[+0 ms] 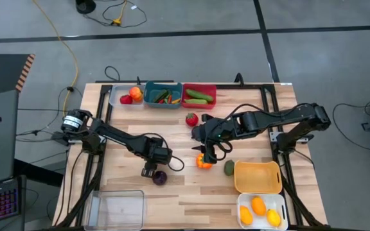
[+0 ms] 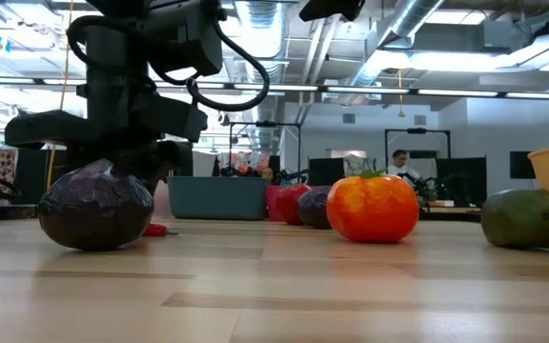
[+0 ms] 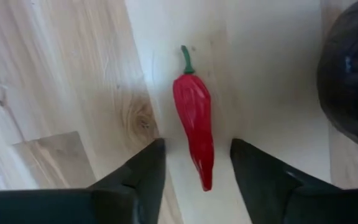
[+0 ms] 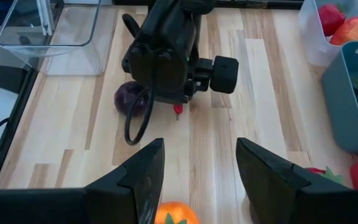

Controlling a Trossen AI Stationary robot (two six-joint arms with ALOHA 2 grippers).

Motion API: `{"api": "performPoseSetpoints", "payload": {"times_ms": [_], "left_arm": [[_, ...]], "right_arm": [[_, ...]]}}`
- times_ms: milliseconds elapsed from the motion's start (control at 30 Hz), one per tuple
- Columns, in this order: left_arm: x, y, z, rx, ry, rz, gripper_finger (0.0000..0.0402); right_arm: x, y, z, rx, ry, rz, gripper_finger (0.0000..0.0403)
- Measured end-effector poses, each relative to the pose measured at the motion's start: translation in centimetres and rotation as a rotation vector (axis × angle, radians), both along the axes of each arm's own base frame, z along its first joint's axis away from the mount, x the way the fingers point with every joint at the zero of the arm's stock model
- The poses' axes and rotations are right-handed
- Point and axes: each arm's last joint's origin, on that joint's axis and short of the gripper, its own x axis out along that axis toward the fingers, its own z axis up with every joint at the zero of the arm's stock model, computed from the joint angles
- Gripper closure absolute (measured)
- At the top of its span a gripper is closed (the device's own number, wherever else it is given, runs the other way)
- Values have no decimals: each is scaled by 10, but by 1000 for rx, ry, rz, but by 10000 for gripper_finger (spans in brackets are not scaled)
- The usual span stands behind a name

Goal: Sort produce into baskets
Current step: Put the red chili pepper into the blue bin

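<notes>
**Left end effector straddling the red chili, grasp not yet made**

Your left end effector [image 3: 194, 165] is down at the counter [image 1: 191, 192] with its two dark fingers [image 3: 145, 171] set either side of a red chili pepper [image 3: 194, 127]. The fingers stand at a middling gap, each just beside the pepper's tapered tip but not visibly pressing it, so you should treat this as the pick step with nothing held. The pepper lies flat, glossy red, slim and pointed, with a short green stem at the far end. A dark purple round vegetable [image 1: 160, 178] sits just beside it, close enough that you could nudge it.

To go on, you'd likely need to finish closing on the pepper's body rather than its thin tip, lift it clear, then carry it to the back row, where the teal basket [image 1: 162, 95] already holds slim red and green pieces.

Your right end effector [image 4: 197, 168] hangs partly open and empty above the orange tomato-like fruit [image 1: 203, 161], with a green fruit [image 1: 229, 167] near the yellow basket [image 1: 257, 177]. A red basket [image 1: 198, 96] holds green pieces, and a white basket [image 1: 261, 210] holds orange fruit.
</notes>
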Motion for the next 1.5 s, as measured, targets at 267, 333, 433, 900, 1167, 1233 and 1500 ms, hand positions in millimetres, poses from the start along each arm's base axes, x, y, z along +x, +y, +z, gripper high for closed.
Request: {"api": "performPoseSetpoints", "payload": {"times_ms": [267,333,433,900,1167,1233,1500], "left_arm": [[1,0,1,-16,7,11,315],[2,-1,2,-15,7,11,326],[5,-1,6,-13,5,-6,340],[17,7,21,-13,-24,-26,365],[19,26,32,59,33,-110,365],[19,35,34,107,42,-108,365],[23,80,43,216,50,-56,365]], "right_arm": [[0,0,0,-1,0,0,178],[0,0,0,-1,1,0,178],[0,0,0,-1,1,0,178],[0,0,0,-2,3,-1,178],[-1,0,-2,-4,22,-1,178],[-1,0,-2,-5,23,-1,178],[-1,0,-2,-5,23,-1,178]]}}
